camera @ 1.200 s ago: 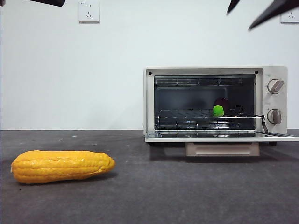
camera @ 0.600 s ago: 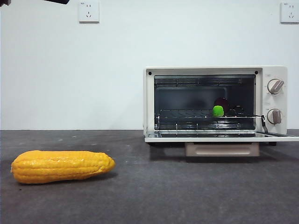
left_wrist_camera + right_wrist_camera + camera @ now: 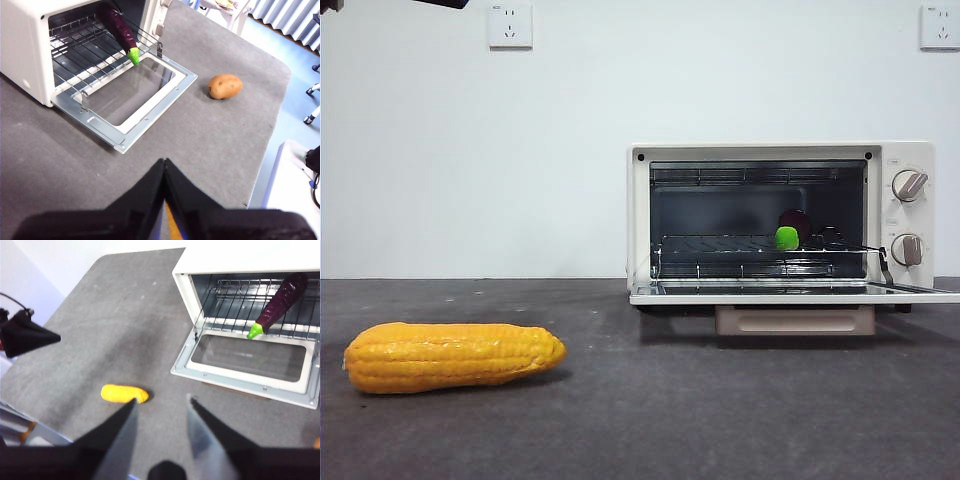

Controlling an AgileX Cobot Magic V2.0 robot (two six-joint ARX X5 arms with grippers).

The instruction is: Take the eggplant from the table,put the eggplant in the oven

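this is looking like a robot test room staged as a kitchen rather than a home: a toaster oven [image 3: 782, 222] is sitting on a grey felt-like table [image 3: 720, 420] among toy vegetables, with a bare white wall and sockets [image 3: 510, 24] standing behind.

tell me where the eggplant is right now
The eggplant lies on the wire rack inside the open oven, green stem cap toward the lowered door.

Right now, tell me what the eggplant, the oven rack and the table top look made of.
Eggplant: probably plastic, glossy purple skin with highlights, bright green cap.
Oven rack: thin metal wire, shiny.
Table: looks like matte grey felt or mat, speckled, no reflections; can't tell for sure.
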